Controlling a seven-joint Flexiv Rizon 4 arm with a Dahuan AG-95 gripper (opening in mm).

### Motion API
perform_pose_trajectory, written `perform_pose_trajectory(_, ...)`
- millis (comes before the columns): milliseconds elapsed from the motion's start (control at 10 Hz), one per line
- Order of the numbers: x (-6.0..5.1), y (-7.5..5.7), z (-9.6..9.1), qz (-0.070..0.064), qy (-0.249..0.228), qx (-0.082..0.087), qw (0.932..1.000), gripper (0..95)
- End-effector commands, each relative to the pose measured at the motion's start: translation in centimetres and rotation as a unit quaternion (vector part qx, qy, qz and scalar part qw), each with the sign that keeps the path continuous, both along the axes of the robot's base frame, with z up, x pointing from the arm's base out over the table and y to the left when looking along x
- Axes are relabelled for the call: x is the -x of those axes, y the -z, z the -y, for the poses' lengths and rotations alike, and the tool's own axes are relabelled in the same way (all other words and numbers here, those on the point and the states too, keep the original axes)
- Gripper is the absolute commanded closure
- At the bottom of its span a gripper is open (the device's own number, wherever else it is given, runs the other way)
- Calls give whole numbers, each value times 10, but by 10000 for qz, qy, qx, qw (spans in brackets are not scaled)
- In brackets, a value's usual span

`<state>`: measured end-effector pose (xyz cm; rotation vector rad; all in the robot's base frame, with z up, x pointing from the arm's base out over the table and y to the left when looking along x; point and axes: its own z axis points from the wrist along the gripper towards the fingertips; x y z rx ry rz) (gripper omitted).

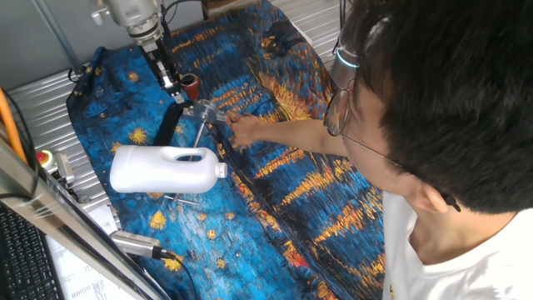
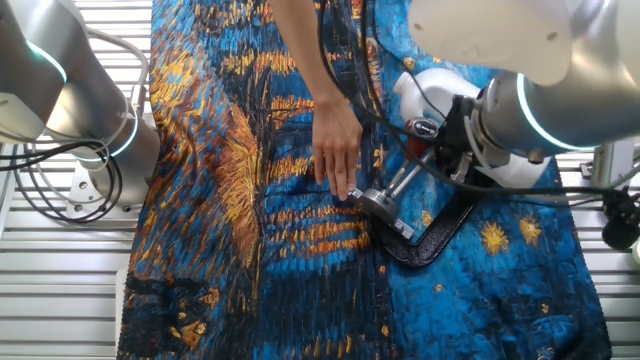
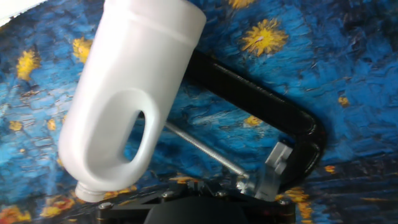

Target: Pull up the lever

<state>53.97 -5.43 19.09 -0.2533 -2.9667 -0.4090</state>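
White plastic jug lies on its side on the blue starry-night cloth covering the worktop, cap pointing toward the person. Just behind it sits the clamp with its curved black base and metal block. The lever stands up from the metal block and ends in a red handle; the clamp's screw, a slim silver rod, runs from the metal block toward the jug; in the hand view the rod passes behind the jug handle.

Person's hand reaches in across the cloth, fingertips touching the metal block end of the clamp.

Robot hand hangs above the cloth behind the clamp, apart from the lever, nothing seen between its fingers. Cannot tell whether the fingers are spread or pressed together: wrist camera shows only a dark edge at the bottom. The lever's red handle sits just beside the robot hand.
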Motion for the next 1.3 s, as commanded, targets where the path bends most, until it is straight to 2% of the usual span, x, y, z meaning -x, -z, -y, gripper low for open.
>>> perform_pose_trajectory(100, 7, 4, -9, 74, 41, 41, 10000, 950)
perform_pose_trajectory(500, 11, 3, -19, 65, 127, 26, 9999, 950)
perform_pose_trajectory(1300, 35, 8, -36, 83, 211, 42, 9997, 950)
